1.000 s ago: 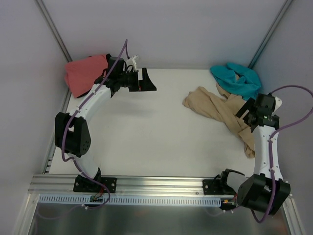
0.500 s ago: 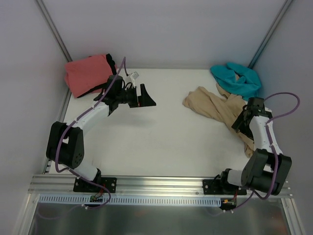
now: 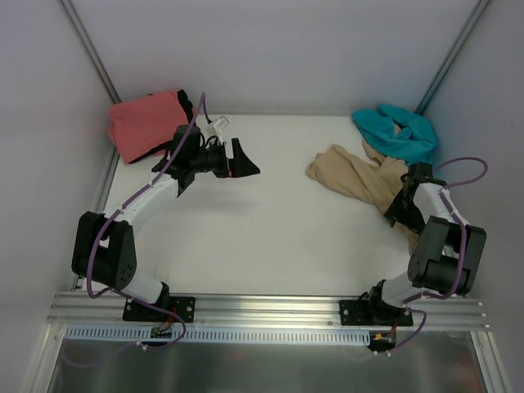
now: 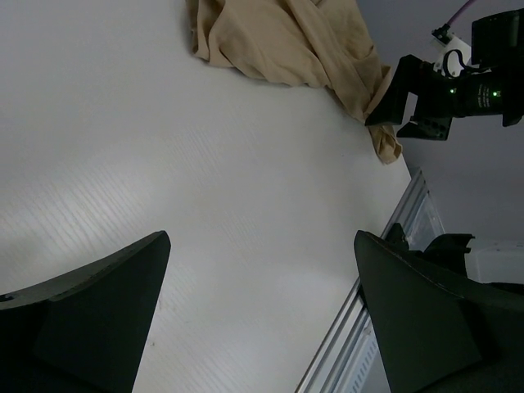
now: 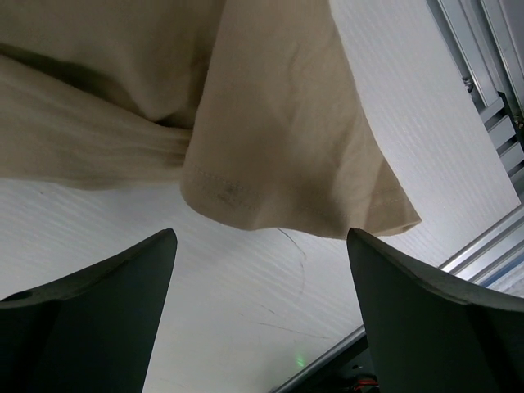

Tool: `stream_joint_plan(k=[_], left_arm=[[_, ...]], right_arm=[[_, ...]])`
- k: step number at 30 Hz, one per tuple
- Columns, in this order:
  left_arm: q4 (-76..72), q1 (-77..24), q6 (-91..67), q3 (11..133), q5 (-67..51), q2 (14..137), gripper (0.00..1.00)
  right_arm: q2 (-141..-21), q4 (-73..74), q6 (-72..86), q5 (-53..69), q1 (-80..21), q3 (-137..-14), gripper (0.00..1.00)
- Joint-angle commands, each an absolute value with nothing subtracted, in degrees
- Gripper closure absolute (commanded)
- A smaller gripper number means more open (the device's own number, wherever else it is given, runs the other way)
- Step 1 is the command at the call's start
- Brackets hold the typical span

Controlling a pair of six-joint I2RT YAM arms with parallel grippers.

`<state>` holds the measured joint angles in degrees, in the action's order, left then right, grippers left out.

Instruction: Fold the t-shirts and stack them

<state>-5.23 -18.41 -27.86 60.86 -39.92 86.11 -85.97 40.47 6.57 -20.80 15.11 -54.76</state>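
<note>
The tan t-shirt is soft matt cloth; the white table looks smooth, faintly ribbed.

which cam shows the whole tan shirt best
Top external: the tan shirt lies crumpled, almost wholly in view, only its near end covered. Left wrist shows it far off, cut by the frame's top. Right wrist shows just a stitched hem close.

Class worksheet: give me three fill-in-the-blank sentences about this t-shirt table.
The teal t-shirt lies at the far ____ corner of the table. The t-shirt nearest the right hand is ____ in colour. The left hand, jaws open, holds ____.
Missing words: right; tan; nothing.
</note>
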Motion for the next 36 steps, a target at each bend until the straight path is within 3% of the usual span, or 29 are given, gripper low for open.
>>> stream_joint_plan(k=[1,10,25,28,32,36], left_arm=[[-5.2,-18.8,-26.0,60.8,-40.3,83.5,0.01],[-4.7,-18.8,-25.4,59.9,-40.4,82.9,0.01],[-3.9,-18.8,-25.1,59.9,-39.7,83.2,0.01],[-3.9,-18.8,-25.2,60.1,-39.6,83.4,0.01],[-3.8,-18.8,-25.2,59.9,-39.4,83.3,0.01],[-3.7,-18.7,-25.2,59.6,-39.3,83.1,0.01]], right_arm=[[-87.0,38.3,7.0,-22.6,14.9,-57.5,0.1],[-93.2,36.4,4.7,-24.7,14.9,-63.9,0.1],[-95.8,36.5,4.3,-25.5,14.9,-64.3,0.22],[-95.5,36.6,4.0,-25.9,14.9,-63.8,0.29],[-95.0,36.8,4.1,-26.6,14.9,-63.2,0.56],[-94.7,36.7,4.6,-26.9,14.9,-62.3,0.61]])
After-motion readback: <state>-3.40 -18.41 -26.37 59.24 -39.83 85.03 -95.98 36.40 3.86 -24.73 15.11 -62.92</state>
